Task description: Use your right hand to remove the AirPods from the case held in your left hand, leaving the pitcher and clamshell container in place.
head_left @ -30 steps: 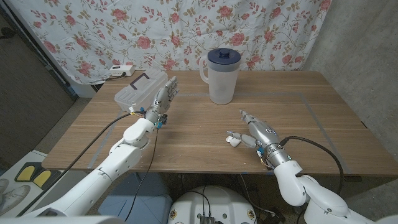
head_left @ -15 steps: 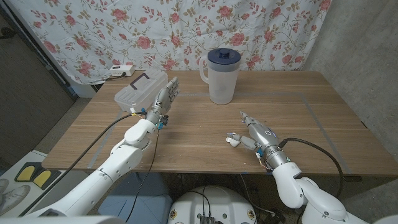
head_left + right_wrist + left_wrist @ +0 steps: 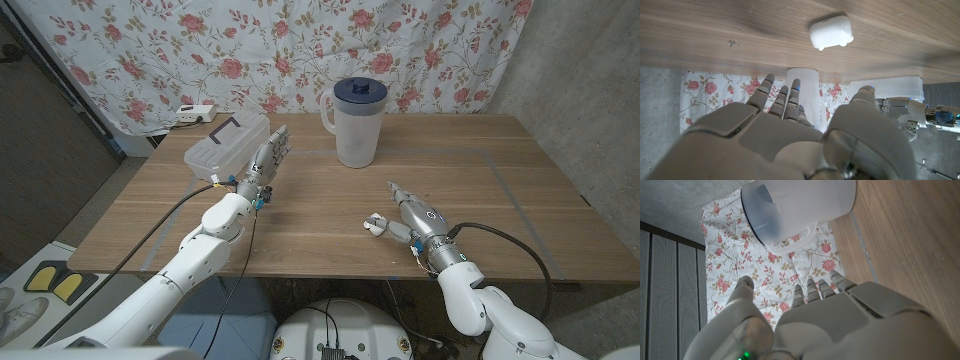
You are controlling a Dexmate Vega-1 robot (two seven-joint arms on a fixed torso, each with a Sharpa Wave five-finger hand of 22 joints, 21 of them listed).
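- The surface carries everything, and the main risk sits on it: the case lies on the wood just beside the right hand, not in the left hand as the task wants. Pulling the AirPods out of a loose case would likely make it skid or tip, because nothing braces it.
- The pitcher stands upright at the far middle, well apart from both hands. A wide sweep of the right arm toward the left could knock it, though it looks safe for now.
- The container lies at the far left, with the left hand's fingertips raised well above the table, off to its right side. A low sweep to the left from that hand would probably shove it out of place, which the task forbids.
- The left hand holds nothing; its fingers are stretched out straight and close together, pointing toward the curtain. It stands well apart from the case, so a long reach across the surface is likely needed to fetch it.
- The right hand is also empty, its fingers loosely apart. Its thumb reaches toward the case; contact cannot be judged.
- The case, seen in the right wrist view, is white and appears closed, so the lid probably has to be opened first, and a clumsy nudge could flick it away.
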